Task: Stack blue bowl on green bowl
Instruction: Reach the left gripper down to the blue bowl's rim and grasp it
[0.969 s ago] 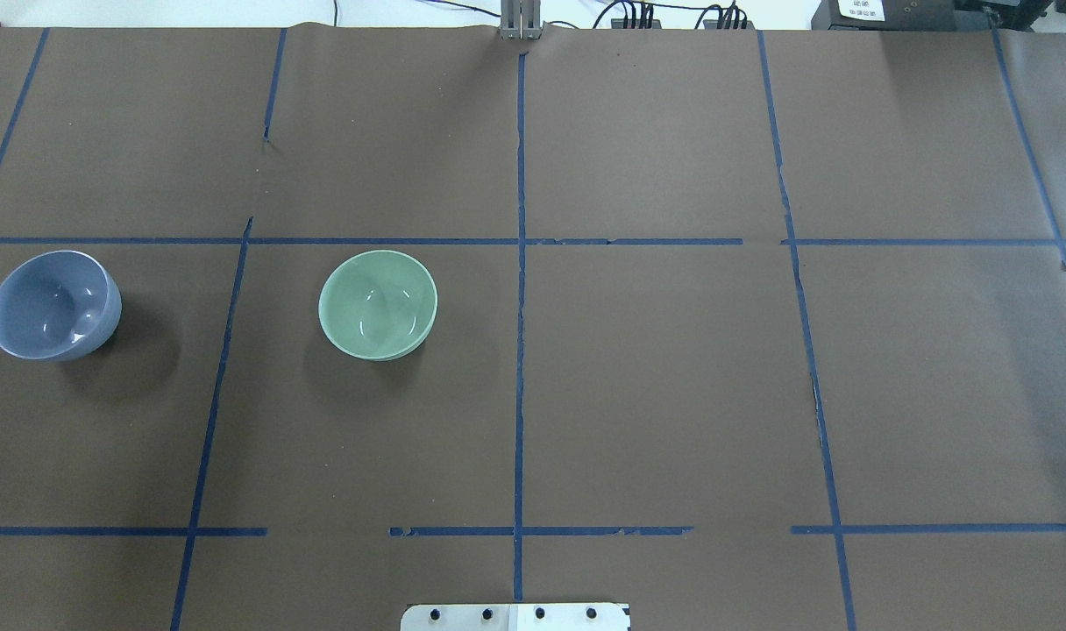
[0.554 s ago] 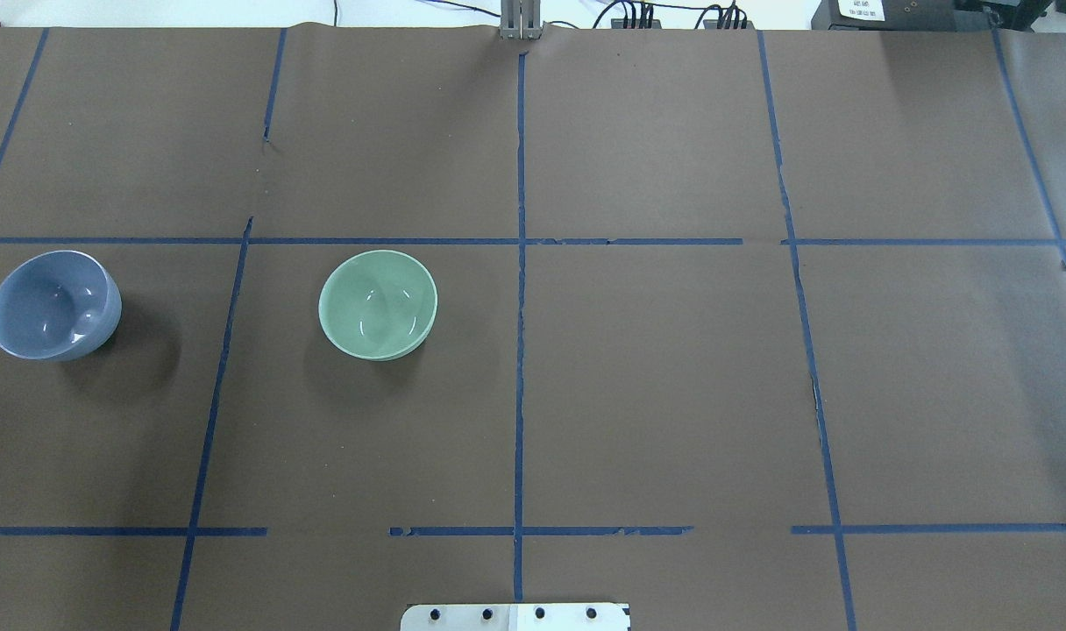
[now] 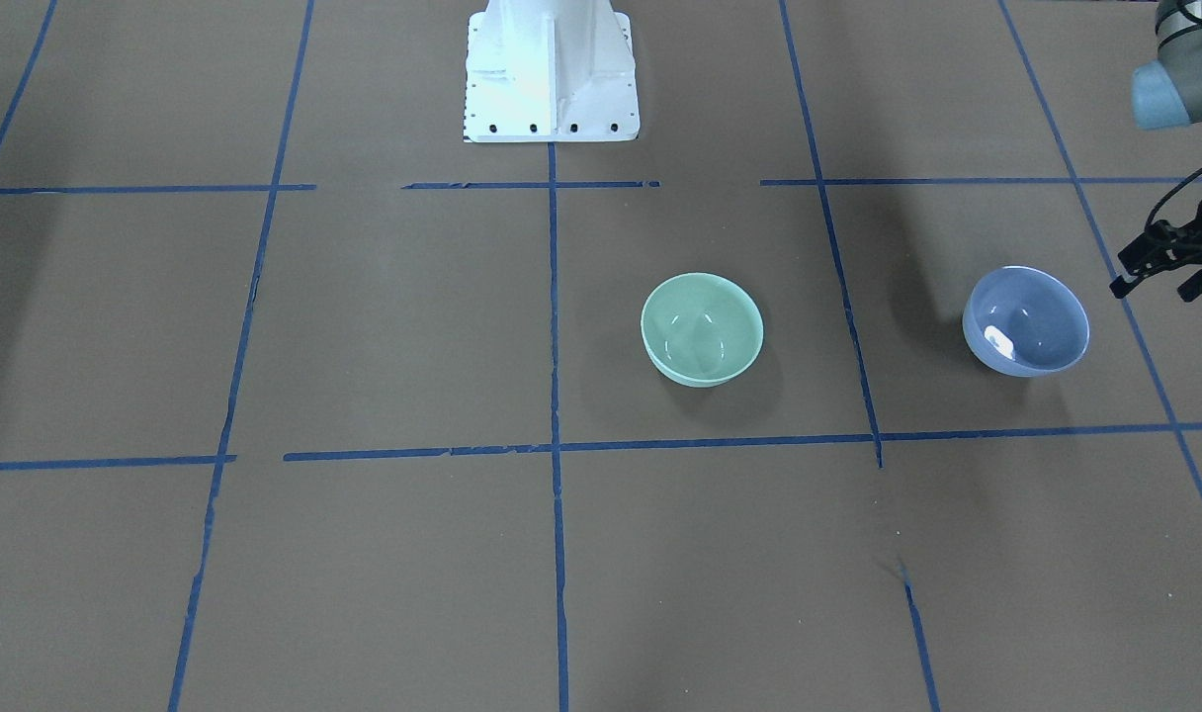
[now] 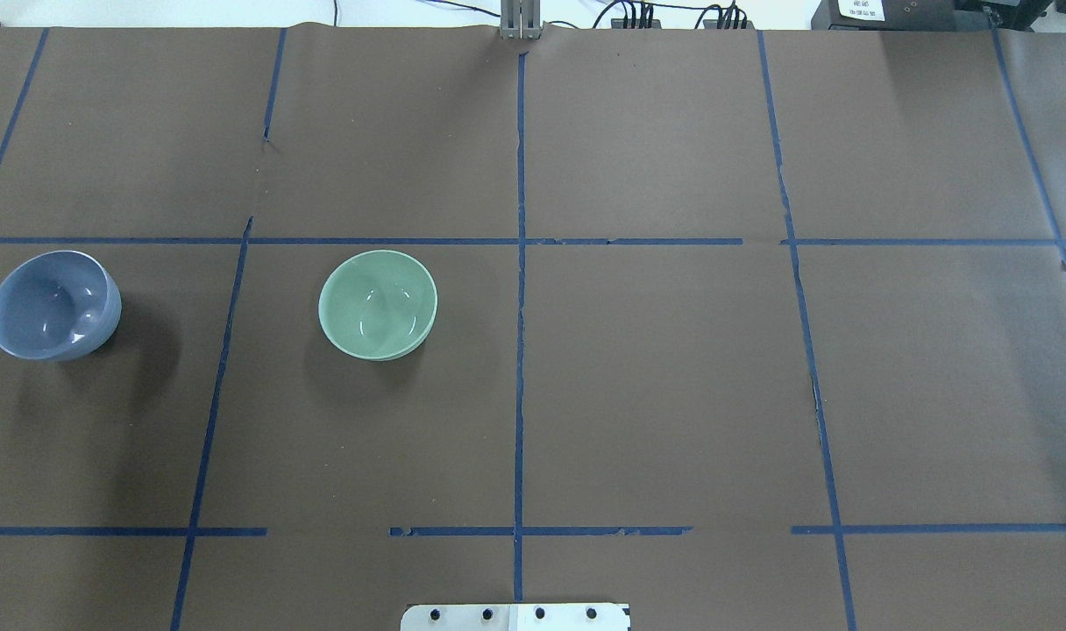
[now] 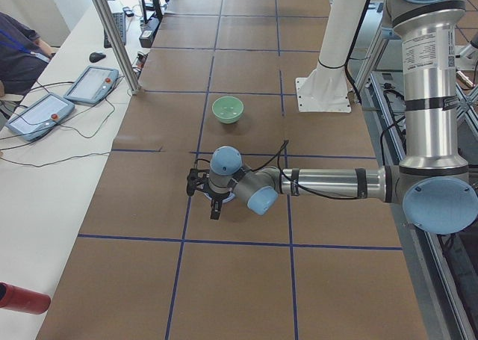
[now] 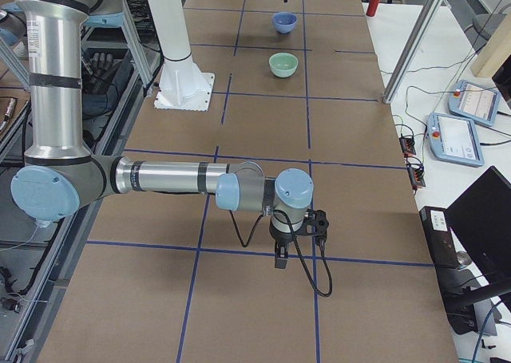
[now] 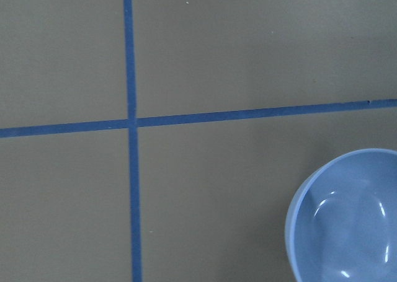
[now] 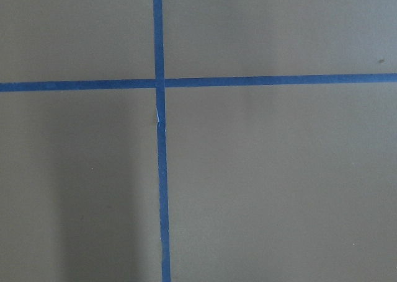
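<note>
The blue bowl (image 4: 53, 305) stands upright and empty at the table's far left; it also shows in the front view (image 3: 1026, 321) and in the lower right corner of the left wrist view (image 7: 347, 220). The green bowl (image 4: 378, 304) stands upright and empty to its right, apart from it, and shows in the front view (image 3: 702, 328). My left gripper (image 3: 1153, 290) hovers beside the blue bowl, outboard of it, with two dark fingertips apart and nothing between them. My right gripper (image 6: 278, 259) hangs over bare table far from both bowls; it is open.
The white robot base (image 3: 552, 74) stands at the table's near-robot edge. Blue tape lines (image 4: 520, 307) grid the brown table cover. A metal post (image 5: 112, 34), two tablets (image 5: 89, 84) and a seated operator (image 5: 15, 48) are along the far side.
The shadow beside the blue bowl has spread a little in the overhead view. Both bowls are where they were.
</note>
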Action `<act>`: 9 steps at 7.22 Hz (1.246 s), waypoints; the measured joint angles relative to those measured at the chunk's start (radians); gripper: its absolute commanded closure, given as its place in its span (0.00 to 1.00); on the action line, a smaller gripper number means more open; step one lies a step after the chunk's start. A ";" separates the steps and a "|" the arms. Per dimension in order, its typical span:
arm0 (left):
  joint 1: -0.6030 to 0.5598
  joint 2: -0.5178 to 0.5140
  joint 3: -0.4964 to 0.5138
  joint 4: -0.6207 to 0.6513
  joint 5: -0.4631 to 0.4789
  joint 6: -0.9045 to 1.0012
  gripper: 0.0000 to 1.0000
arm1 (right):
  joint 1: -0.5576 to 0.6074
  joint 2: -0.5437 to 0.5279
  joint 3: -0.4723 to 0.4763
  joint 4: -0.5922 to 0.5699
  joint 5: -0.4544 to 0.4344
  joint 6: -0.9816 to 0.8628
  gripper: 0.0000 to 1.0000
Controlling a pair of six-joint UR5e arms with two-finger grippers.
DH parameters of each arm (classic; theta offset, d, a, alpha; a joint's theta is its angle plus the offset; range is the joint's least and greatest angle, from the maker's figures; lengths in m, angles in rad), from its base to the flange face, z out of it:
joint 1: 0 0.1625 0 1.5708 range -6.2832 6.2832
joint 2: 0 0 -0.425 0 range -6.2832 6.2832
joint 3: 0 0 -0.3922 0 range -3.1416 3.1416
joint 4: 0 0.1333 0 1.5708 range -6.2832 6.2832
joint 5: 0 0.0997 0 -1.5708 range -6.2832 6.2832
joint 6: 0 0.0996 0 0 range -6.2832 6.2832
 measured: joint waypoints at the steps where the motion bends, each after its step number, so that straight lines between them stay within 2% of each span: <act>1: 0.055 -0.003 0.007 -0.032 0.039 -0.080 0.25 | 0.000 0.000 0.000 0.000 0.000 0.000 0.00; 2: 0.094 -0.009 0.009 -0.043 0.064 -0.136 0.48 | 0.000 0.000 0.000 0.000 0.000 0.000 0.00; 3: 0.117 -0.012 0.012 -0.044 0.075 -0.171 0.99 | 0.001 0.000 0.000 0.000 0.000 0.000 0.00; 9: 0.131 -0.004 0.005 -0.014 0.082 -0.191 1.00 | 0.000 0.000 0.000 0.000 0.000 0.001 0.00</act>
